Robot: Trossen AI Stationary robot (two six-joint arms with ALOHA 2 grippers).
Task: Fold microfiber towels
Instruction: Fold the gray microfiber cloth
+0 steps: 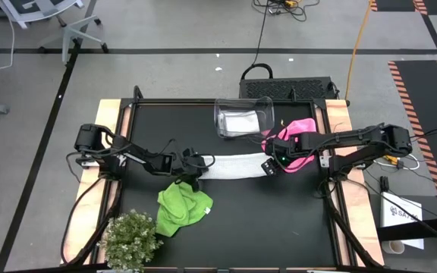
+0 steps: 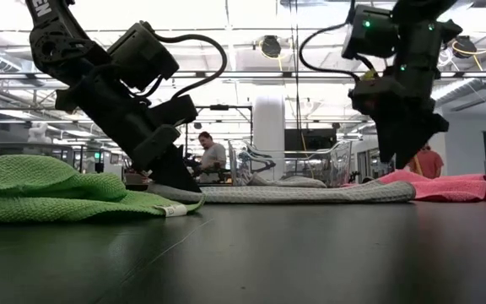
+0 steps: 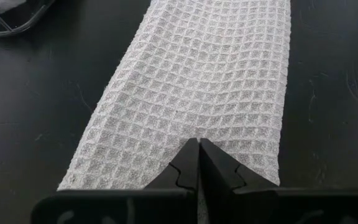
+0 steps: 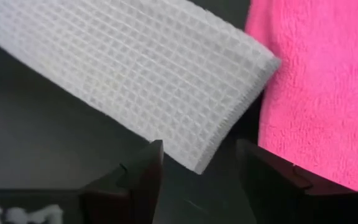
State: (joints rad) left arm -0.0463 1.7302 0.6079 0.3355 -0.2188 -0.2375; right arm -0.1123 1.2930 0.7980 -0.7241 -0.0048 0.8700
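White waffle-weave towel (image 1: 237, 165); bright pink towel (image 1: 298, 144); lime green towel (image 1: 180, 208); black table (image 1: 279, 220).
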